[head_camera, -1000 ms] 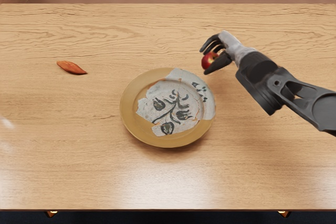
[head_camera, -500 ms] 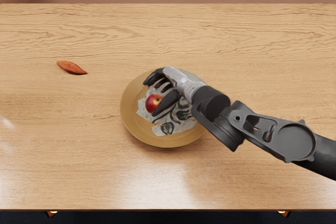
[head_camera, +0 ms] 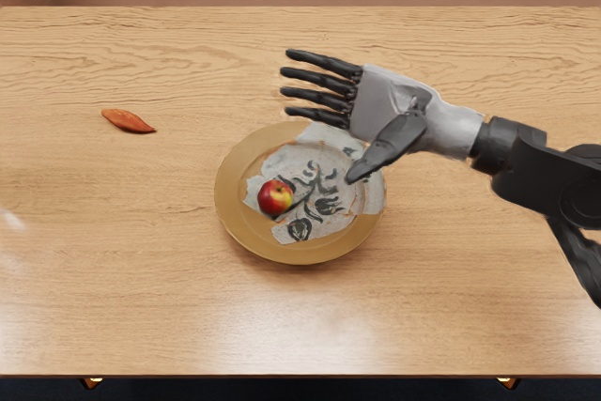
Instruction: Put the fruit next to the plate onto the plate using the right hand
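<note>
A small red apple (head_camera: 275,196) lies on the plate (head_camera: 230,208), left of the plate's painted middle. The plate is round, with an ochre rim and a white centre bearing a dark plant drawing. My right hand (head_camera: 333,115) hovers above the plate's far edge, raised clear of the apple. Its fingers (head_camera: 315,77) are spread flat and point left; the thumb slants down toward the plate. Nothing is in the hand. The right arm comes in from the right edge.
An orange, leaf-shaped item (head_camera: 128,120) lies on the wooden table (head_camera: 141,260) far to the left of the plate. The table's front edge runs along the bottom of the view.
The right hand carried the apple from right of the plate over it, then let go. The hand has lifted and pulled back to the upper right, fingers now spread; the apple rests on the plate.
</note>
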